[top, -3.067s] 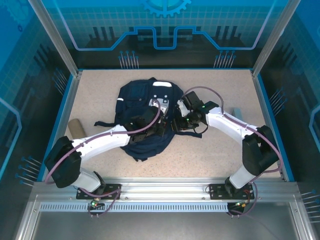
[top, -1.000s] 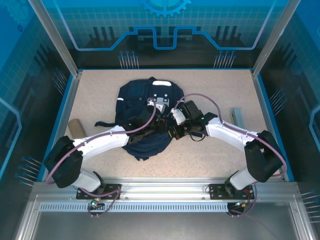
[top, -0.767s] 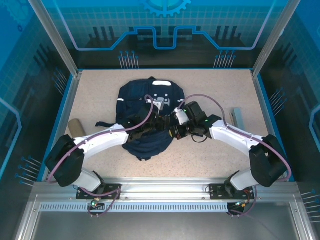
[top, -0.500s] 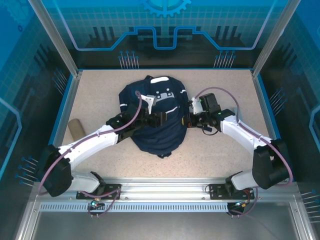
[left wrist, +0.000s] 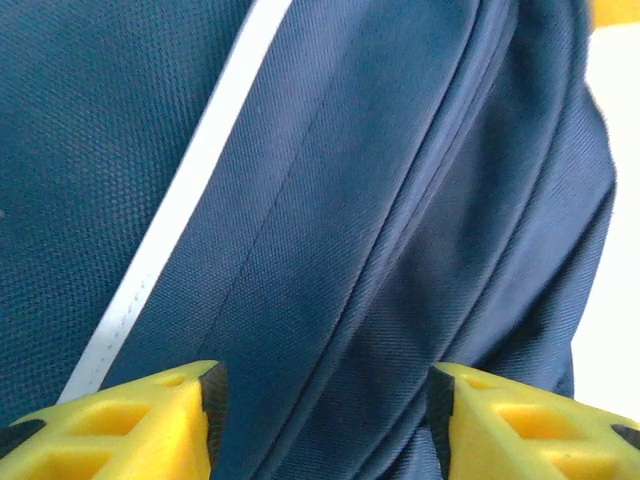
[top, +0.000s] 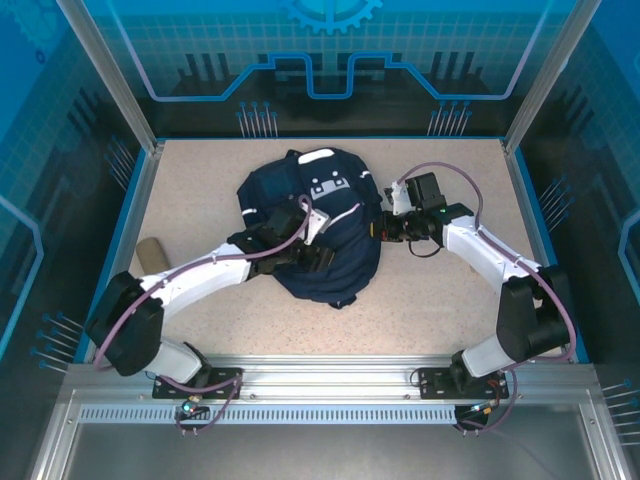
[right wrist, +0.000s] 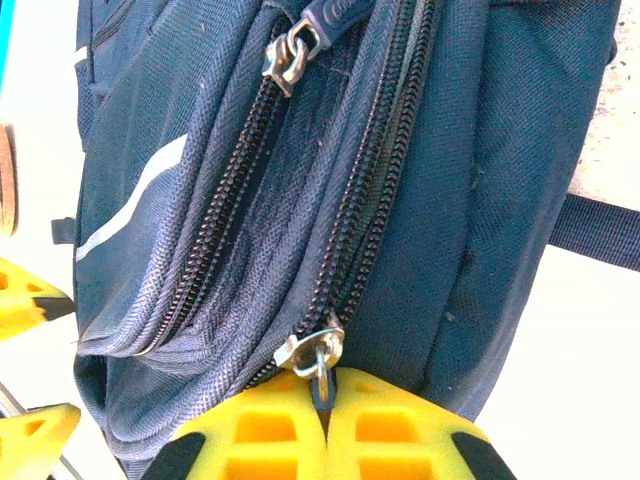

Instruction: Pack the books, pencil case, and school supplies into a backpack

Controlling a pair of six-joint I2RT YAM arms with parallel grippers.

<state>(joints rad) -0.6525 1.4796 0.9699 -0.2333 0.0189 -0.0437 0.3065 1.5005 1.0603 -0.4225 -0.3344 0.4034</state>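
Speckled tabletop (top: 440,300) holds the backpack (top: 340,250) at its centre, with the pencil case (top: 150,251) well to its left. Overhead, you cannot judge the grips. Your wrist cameras show the right gripper (right wrist: 325,392) pinching a zipper pull (right wrist: 312,352) and the left gripper (left wrist: 320,400) spread apart over navy fabric.

A robot lab test cell: the speckled beige tabletop (top: 440,300) beneath the right pincer (top: 380,228) is fenced by aluminium frame posts (top: 105,75). Blue-tinted clear panels with gear and circuit graphics (top: 330,50) stand beyond the pincer, and a slotted aluminium rail (top: 320,412) lies behind it.
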